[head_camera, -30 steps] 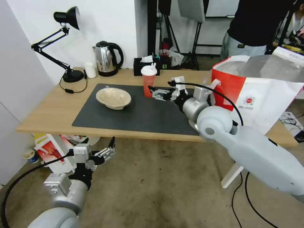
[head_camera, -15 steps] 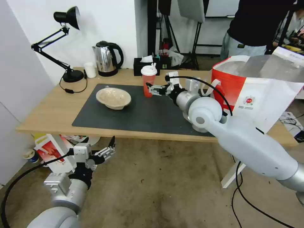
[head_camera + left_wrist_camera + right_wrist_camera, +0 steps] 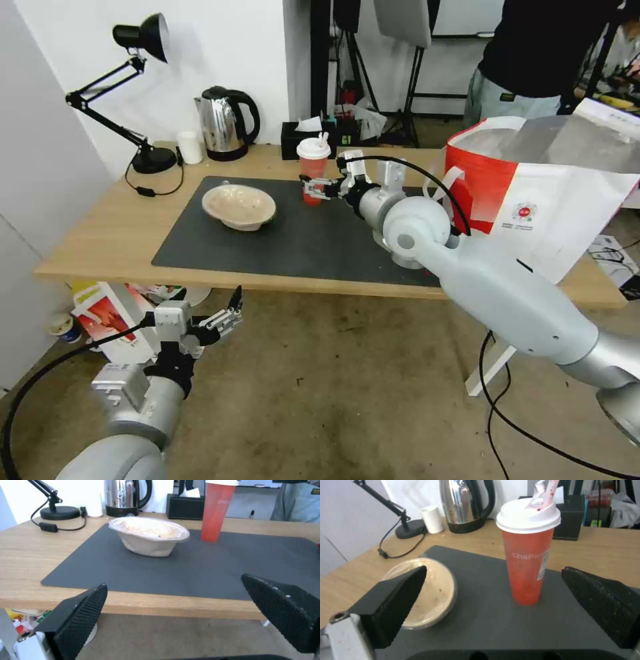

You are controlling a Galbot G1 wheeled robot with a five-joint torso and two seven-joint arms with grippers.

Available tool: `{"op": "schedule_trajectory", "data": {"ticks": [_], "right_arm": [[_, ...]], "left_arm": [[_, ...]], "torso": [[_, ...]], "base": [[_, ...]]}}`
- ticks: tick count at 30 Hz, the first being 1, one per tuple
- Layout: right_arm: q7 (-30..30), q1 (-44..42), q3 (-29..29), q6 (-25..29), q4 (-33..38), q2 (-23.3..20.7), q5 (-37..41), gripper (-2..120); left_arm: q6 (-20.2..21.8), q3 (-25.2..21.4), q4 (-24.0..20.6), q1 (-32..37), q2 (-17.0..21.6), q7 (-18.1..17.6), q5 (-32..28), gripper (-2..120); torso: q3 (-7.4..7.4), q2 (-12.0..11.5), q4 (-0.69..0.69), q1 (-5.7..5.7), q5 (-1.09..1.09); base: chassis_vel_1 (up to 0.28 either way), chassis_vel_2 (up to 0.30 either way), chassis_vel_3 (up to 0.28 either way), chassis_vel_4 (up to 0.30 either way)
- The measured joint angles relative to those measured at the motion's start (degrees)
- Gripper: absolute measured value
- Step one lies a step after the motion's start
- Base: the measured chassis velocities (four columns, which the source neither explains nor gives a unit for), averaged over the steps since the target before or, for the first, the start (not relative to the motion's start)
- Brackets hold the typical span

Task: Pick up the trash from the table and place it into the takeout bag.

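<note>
The trash on the table [image 3: 100, 233] is a red cup [image 3: 313, 162] with a white lid and a shallow beige bowl [image 3: 240, 205], both on the dark mat [image 3: 287, 240]. My right gripper [image 3: 311, 189] is open and level with the cup's upper part, just short of it. From the right wrist the cup [image 3: 528, 562] stands upright beyond the spread fingers [image 3: 393, 605], apart from both, with the bowl [image 3: 430, 592] beside it. The takeout bag [image 3: 533, 187] stands open at the table's right end. My left gripper [image 3: 223, 320] is open in front of the table's front edge, facing the bowl [image 3: 150, 533].
Along the table's back edge are a desk lamp [image 3: 143, 40], a small white cup [image 3: 190, 147], a steel kettle [image 3: 227, 123] and a black tissue box [image 3: 300, 137]. A smaller printed bag [image 3: 110, 317] lies on the floor under the table. A person stands behind the takeout bag.
My right arm has reached left and farther over the mat, bringing its open gripper up to the red cup. The left arm, cup and bowl have not moved.
</note>
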Motion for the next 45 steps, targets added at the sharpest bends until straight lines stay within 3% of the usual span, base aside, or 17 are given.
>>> {"op": "schedule_trajectory", "data": {"ticks": [13,45], "right_arm": [[-0.2,1.4,1.0,0.0,-8.2,4.4,-0.8,100],[-7.4,5.0,3.3,0.7,-27.7,15.4,-6.9,100]], "left_arm": [[0.0,0.3,-0.2,0.2,-0.4,0.0,0.2,100],[-0.2,0.4,-0.2,-0.2,0.1,0.1,0.1,100]], "torso": [[0.00,0.0,0.00,0.00,0.01],[0.00,0.0,0.01,0.01,0.00]], "base": [[0.000,0.000,0.000,0.000],[0.000,0.000,0.000,0.000]]}}
